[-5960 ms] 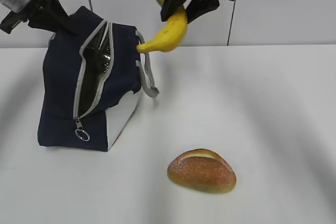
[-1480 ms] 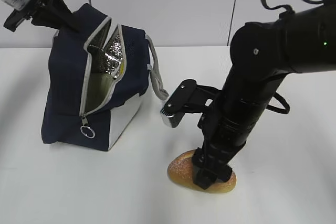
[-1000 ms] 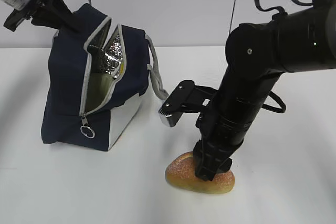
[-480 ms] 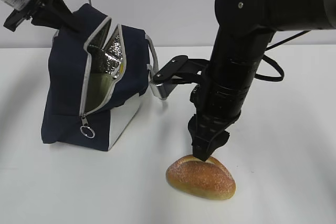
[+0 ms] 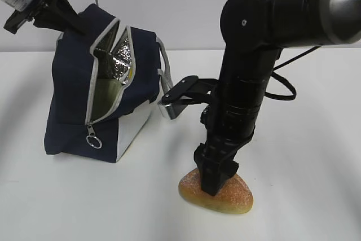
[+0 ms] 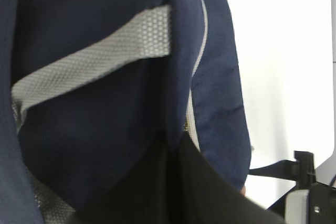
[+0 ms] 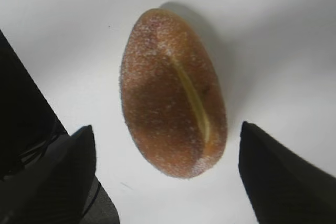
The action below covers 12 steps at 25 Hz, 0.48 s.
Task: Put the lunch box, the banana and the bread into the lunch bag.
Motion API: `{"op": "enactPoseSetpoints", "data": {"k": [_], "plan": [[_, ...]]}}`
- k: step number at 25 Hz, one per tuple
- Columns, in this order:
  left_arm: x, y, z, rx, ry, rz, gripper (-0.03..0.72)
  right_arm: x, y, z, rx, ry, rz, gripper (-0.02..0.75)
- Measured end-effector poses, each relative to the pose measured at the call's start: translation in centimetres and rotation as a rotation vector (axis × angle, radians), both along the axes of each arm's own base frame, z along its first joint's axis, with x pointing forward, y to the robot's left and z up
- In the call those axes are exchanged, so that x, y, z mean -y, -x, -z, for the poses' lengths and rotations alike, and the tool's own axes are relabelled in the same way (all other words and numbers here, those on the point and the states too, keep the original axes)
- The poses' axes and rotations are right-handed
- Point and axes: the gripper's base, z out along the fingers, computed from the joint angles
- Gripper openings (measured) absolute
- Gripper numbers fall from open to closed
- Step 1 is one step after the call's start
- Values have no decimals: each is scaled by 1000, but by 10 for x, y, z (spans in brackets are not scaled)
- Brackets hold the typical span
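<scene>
White worktop (image 5: pixel 316 156) carries the boxy navy fabric lunch bag (image 5: pixel 70 105), unzipped with yellow showing inside, so the banana looks packed; the lunch box I cannot make out. Up close, the left claw is pressed together on the bag's top. Below, the right claw (image 7: pixel 168 166) hangs spread astride the golden-brown crusty bread roll (image 7: pixel 170 93), not yet gripped.

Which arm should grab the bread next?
Right. Its gripper is open with the bread between its fingers. The left gripper is shut on the top of the bag, holding its mouth open.
</scene>
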Motion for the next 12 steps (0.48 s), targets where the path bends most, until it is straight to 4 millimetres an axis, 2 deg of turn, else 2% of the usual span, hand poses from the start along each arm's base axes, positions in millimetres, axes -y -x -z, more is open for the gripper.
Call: {"op": "enactPoseSetpoints", "data": {"k": [7, 12], "plan": [[0, 0, 0, 0, 0, 0, -3, -4, -2, 23, -67, 13, 0, 633], [0, 0, 0, 0, -1, 0, -3, -6, -3, 38, -114, 20, 6, 561]]}}
